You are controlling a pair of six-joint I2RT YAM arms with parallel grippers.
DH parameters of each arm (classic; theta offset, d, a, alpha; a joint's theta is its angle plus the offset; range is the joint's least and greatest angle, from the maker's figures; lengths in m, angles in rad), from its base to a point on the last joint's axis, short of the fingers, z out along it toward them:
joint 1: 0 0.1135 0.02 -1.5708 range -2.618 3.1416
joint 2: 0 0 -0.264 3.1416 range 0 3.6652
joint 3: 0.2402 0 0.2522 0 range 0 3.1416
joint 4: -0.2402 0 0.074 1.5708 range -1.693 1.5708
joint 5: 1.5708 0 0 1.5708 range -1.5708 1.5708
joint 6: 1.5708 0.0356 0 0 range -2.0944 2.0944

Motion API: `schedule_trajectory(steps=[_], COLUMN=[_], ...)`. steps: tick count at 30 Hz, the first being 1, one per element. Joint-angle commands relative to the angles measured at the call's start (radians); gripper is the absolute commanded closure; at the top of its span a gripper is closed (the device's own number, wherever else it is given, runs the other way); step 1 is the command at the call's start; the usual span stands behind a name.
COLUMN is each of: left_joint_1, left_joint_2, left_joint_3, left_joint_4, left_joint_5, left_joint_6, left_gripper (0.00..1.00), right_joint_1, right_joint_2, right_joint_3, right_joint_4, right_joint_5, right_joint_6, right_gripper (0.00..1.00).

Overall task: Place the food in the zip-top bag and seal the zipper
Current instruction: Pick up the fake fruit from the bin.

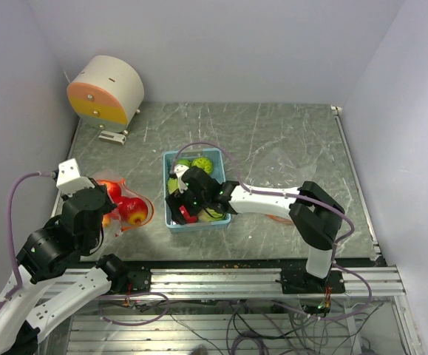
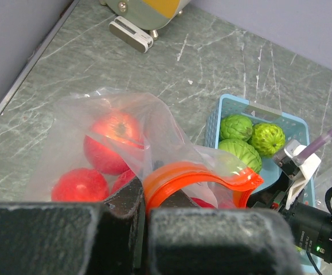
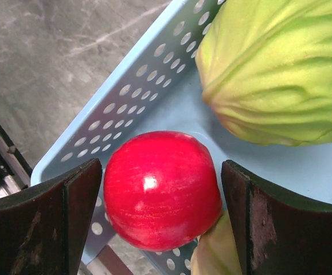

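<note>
Red-orange zipper [image 2: 200, 175] is clamped tight between my left fingers [image 2: 57, 240]. The clear zip-top bag [image 2: 68, 132] just beyond holds red fruits [image 2: 114, 140] above the table [image 2: 211, 57]. Only my right wrist view shows my right fingers [image 3: 39, 229] apart, flanking one loose red fruit [image 3: 161, 189] in the blue basket [image 3: 154, 74]; green fruits [image 1: 202, 164] sit further back in it

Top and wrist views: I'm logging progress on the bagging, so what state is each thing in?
zip-top bag: mouth open, red fruits inside, held at its rim.
zipper: unsealed, bowed open.
left gripper: shut on the zip-top bag's rim.
right gripper: open, astride a red fruit, gaps on both sides.
red fruit: lying in the basket, not gripped.
basket: holds green fruits and the red fruit.
</note>
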Motion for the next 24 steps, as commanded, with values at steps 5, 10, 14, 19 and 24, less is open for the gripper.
schedule_trajectory(steps=[5, 10, 14, 19, 24], left_joint_1=[0.003, 0.003, 0.003, 0.003, 0.003], left_joint_2=[0.002, 0.009, 0.019, 0.025, 0.029], left_joint_3=[-0.01, -0.007, -0.007, -0.016, -0.026], left_joint_4=[0.003, 0.006, 0.013, 0.022, 0.04], left_joint_5=[-0.012, -0.012, -0.011, -0.008, 0.006], left_joint_6=[-0.018, -0.016, -0.015, -0.014, -0.017], left_gripper=[0.93, 0.93, 0.93, 0.93, 0.93], right_joint_1=[-0.002, -0.002, -0.004, -0.026, -0.078], right_joint_2=[0.041, 0.04, -0.023, -0.153, -0.298], right_joint_3=[0.004, 0.005, 0.039, 0.05, 0.007], right_joint_4=[-0.124, -0.105, -0.097, -0.057, 0.024], right_joint_5=[0.051, 0.071, 0.111, 0.119, 0.013], right_joint_6=[-0.033, -0.024, -0.032, -0.034, -0.011], right_gripper=[0.16, 0.49, 0.74, 0.76, 0.76])
